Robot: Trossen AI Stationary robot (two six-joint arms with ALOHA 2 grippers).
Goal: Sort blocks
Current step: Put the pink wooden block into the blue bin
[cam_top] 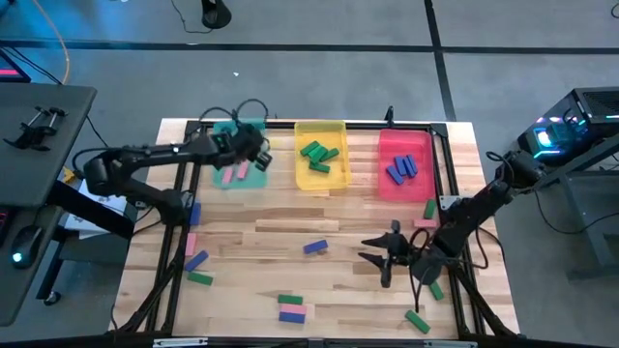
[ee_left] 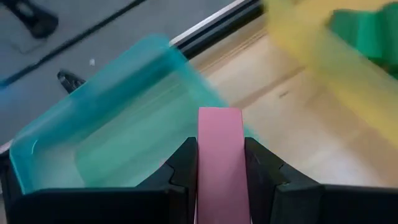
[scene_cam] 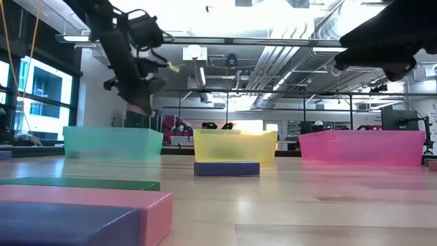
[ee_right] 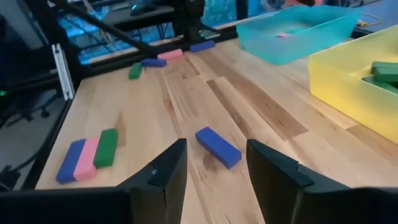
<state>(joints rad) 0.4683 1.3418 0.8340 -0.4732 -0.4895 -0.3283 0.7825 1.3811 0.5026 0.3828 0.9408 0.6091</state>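
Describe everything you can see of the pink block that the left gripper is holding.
The pink block is a flat, solid-pink rectangular bar with a matte, smooth surface. It is clamped between the left gripper's two dark fingers, its free end sticking forward past them. It hangs above the teal tray, touching only the fingers.

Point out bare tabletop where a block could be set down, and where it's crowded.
Free: the wood between the yellow tray and the lone blue block, and the stretch left of that block. Crowded: the left edge's loose blocks and around the right hand.
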